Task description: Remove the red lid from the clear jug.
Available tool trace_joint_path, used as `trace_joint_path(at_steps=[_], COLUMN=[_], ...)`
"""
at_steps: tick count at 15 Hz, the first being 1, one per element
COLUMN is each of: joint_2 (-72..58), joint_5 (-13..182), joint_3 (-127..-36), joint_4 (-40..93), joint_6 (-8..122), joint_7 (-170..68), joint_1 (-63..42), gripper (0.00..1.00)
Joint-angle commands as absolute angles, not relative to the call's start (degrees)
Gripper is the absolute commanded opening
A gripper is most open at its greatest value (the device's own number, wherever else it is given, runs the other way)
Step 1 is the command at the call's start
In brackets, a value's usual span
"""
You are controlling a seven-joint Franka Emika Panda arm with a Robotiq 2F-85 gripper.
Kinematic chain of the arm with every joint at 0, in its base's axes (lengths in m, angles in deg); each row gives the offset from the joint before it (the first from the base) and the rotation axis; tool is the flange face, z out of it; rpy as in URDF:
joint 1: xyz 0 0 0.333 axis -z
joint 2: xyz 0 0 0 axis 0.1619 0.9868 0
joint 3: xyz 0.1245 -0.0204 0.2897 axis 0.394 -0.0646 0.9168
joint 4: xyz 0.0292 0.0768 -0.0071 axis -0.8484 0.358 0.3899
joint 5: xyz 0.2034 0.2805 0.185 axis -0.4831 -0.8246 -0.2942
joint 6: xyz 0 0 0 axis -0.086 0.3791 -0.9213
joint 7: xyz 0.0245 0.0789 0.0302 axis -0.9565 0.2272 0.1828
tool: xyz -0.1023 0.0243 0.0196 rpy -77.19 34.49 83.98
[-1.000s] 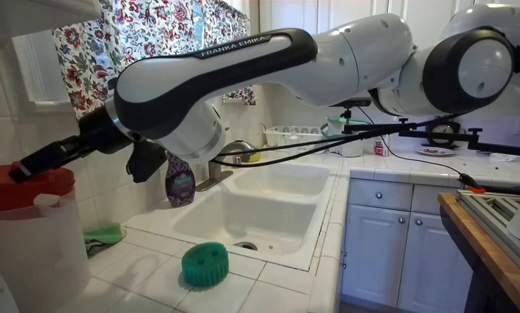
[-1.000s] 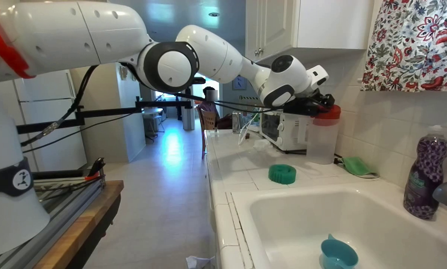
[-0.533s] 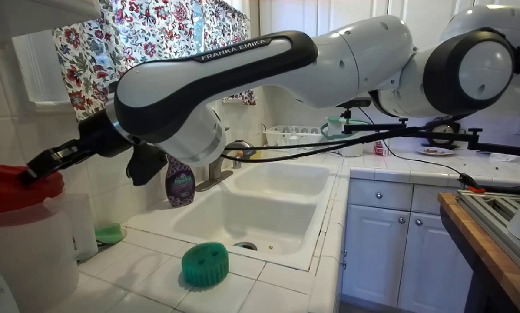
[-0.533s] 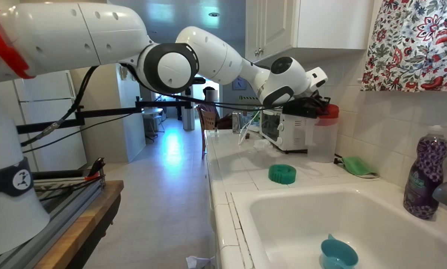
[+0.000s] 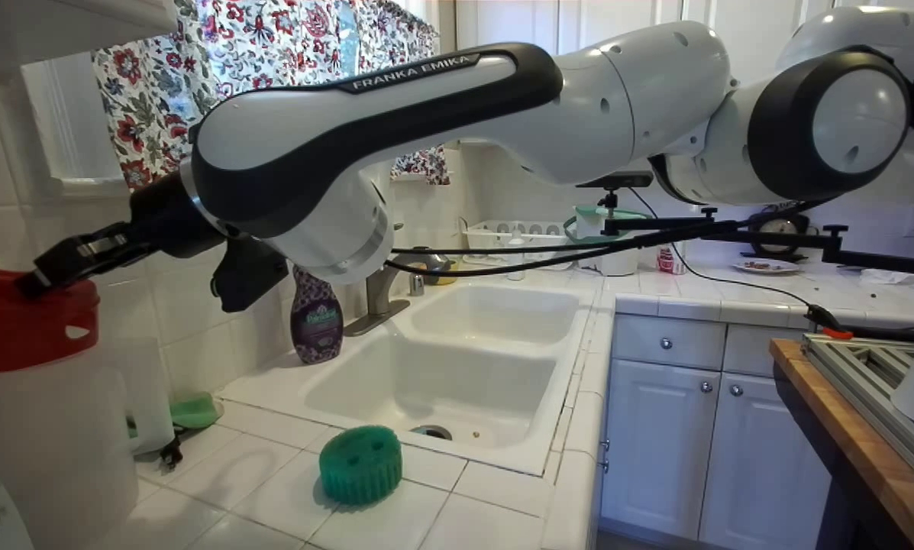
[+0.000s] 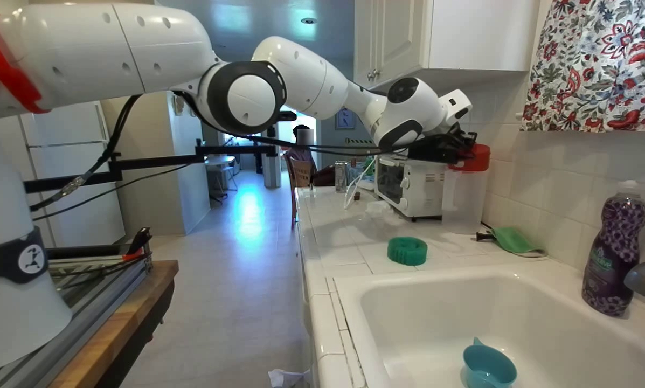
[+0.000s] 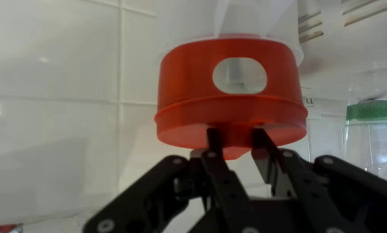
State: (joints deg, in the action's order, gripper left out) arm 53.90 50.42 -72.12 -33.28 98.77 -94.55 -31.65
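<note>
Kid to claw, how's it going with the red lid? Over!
Claw gripping the red lid by its raised part. Lid not yet off the clear jug. White cabinet overhead, might limit a high lift. Over.

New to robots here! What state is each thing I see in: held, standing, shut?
Clear jug: upright.
Red lid: gripped, still on the clear jug.
Tool: shut on the red lid.
Green scrubber: resting on the counter.
Purple soap bottle: upright, white cap on.
Teal cup: sitting in the sink.
Lower cabinet doors: shut.
</note>
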Motion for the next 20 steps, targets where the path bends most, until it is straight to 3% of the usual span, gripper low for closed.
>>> trace_joint_path(at_steps=[1, 10, 20], joint_2=[53.5, 48.5, 44.5], joint_5=[50.8, 35.3, 6.7], joint_3=[-74.4, -93.8, -99.9], joint_4=[-33.6, -17.6, -6.8], joint_6=[102.6, 124.0, 132.8], joint_7=[-92.8, -85.0, -88.4], joint_1=[-33.0, -41.7, -51.0], gripper=[0.07, 0.07, 0.07])
